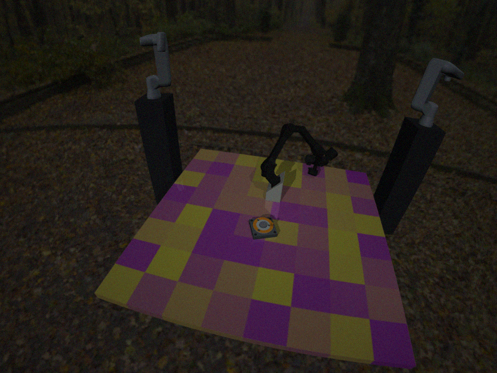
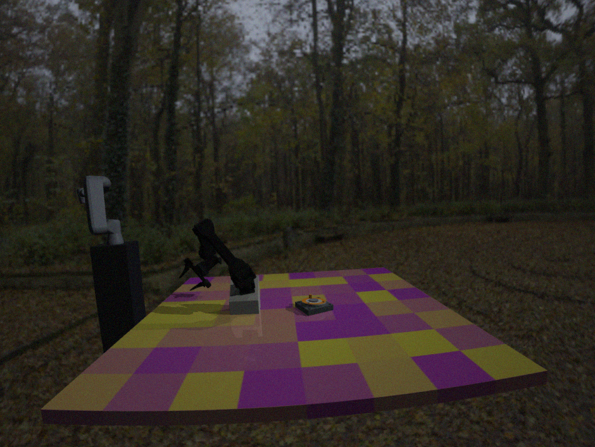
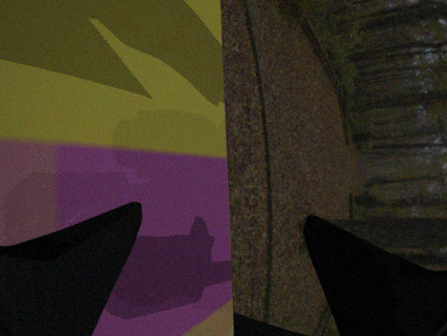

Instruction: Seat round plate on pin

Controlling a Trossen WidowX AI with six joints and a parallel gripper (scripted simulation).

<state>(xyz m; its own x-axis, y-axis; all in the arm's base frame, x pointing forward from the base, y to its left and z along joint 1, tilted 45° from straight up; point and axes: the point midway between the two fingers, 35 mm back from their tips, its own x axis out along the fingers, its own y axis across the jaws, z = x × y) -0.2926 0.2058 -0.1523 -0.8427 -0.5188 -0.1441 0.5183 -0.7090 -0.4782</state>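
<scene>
The round plate (image 1: 255,225) (image 2: 314,304), orange with a pale ring and a grey centre, sits on the dark square base (image 1: 265,236) (image 2: 312,311). A small orange bump (image 2: 310,296) stands up at its far edge in the exterior view; I cannot tell if it is the tab. Small dark marks show on the plate in the top view. The pin, its hole and any slight tilt are too small to make out. My gripper (image 2: 186,283) (image 3: 225,219) is open and empty, raised on the far side of the arm's mount from the plate, touching neither plate nor base.
The arm stands on a pale mount (image 1: 274,195) (image 2: 244,306) between gripper and plate. The checkered table (image 1: 273,285) (image 2: 269,356) has its edge below the gripper in the wrist view. Two grey arms on dark pillars (image 1: 158,140) (image 1: 410,168) stand beyond the table's sides.
</scene>
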